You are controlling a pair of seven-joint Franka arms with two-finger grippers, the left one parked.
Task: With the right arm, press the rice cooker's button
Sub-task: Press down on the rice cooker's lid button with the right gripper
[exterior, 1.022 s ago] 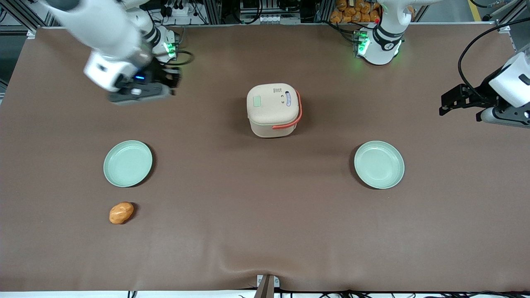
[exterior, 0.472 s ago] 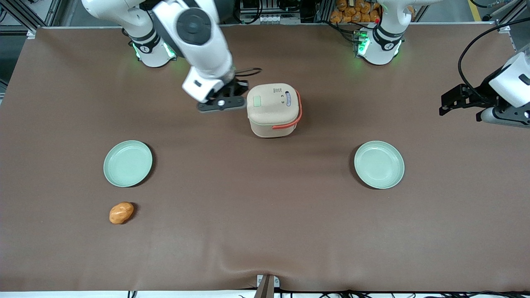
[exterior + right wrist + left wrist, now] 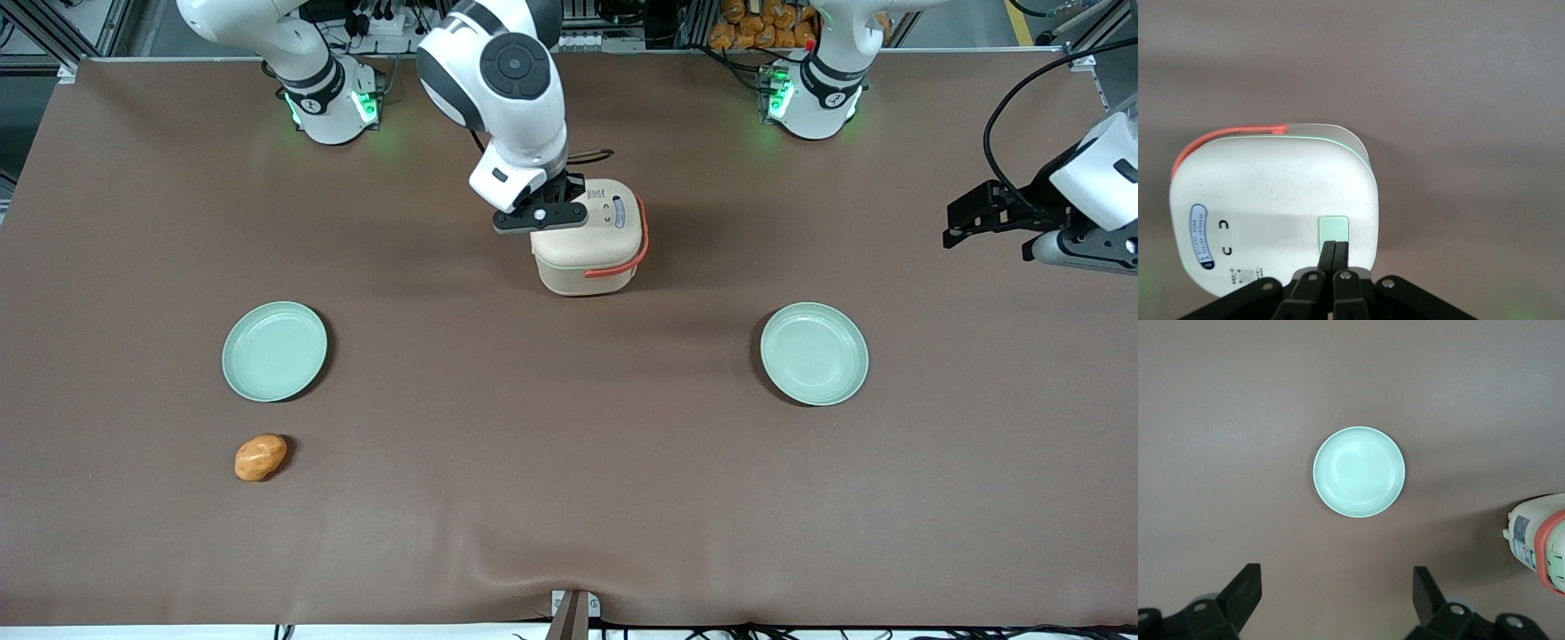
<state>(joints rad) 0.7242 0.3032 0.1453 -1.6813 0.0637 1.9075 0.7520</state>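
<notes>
A: Rice cooker (image 3: 594,238)?
B: Cream body, coral-orange handle, pale green button (image 3: 1333,230).
A: Gripper (image 3: 1334,257)?
B: Black, on white arm.
A: Remainder?
B: Brown table (image 3: 569,498); two mint plates (image 3: 275,351) (image 3: 814,354); orange-brown bun (image 3: 260,457).

Cream rice cooker (image 3: 589,238), lid closed, coral handle, upright mid-table

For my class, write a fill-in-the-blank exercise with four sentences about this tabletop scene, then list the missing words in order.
1. The gripper is above the lid of the rice cooker, its fingers ____ together over the pale green button.
2. The rice cooker's handle is coloured ____.
3. The number of green plates on the table is ____.
4. The orange bread roll lies ____ to the front camera than the plate beside it.

Missing words: shut; coral-orange; two; nearer
</notes>
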